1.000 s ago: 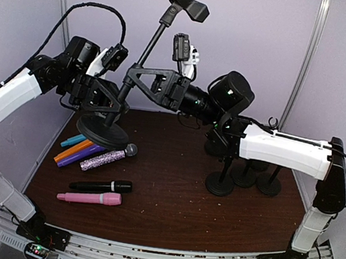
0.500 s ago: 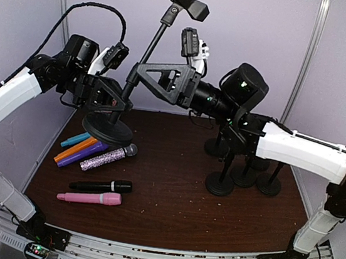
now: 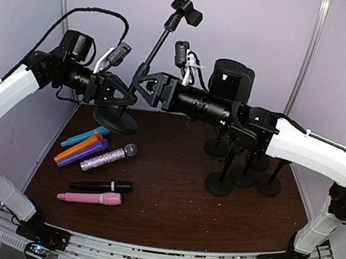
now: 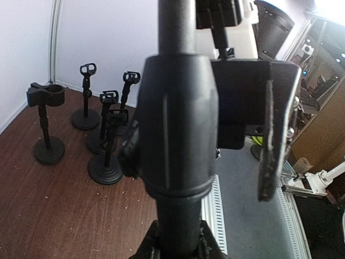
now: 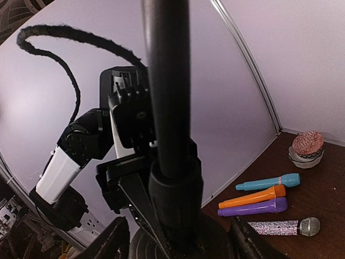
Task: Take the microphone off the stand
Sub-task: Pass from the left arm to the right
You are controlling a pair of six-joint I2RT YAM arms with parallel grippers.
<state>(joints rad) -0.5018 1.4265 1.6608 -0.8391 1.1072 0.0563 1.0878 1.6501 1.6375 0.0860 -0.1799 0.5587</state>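
The left gripper point(image 3: 119, 94) is clamped shut on the lower pole of the stand point(image 3: 154, 48), just above its round base point(image 3: 116, 121). The stand is tilted, and the base appears raised off the table point(image 3: 169, 211) at the rear left. The right gripper point(image 3: 142, 83) straddles the same pole a little higher. In the right wrist view its fingers point(image 5: 116, 240) stand on either side of the pole with a gap, so it is open and grips nothing. The clip point(image 3: 187, 11) at the top of the stand is empty, with no microphone seated in it. Six microphones lie on the table below and in front of the base: teal point(image 3: 84, 136), orange point(image 3: 77, 147), purple point(image 3: 83, 154), glitter point(image 3: 108, 157), black point(image 3: 100, 185) and pink point(image 3: 89, 197). The spare stands point(image 3: 220, 183) at the right also carry empty clips. Judged from this layout, the removal is done. The likely outstanding steps are to set the stand upright on the table and release it.
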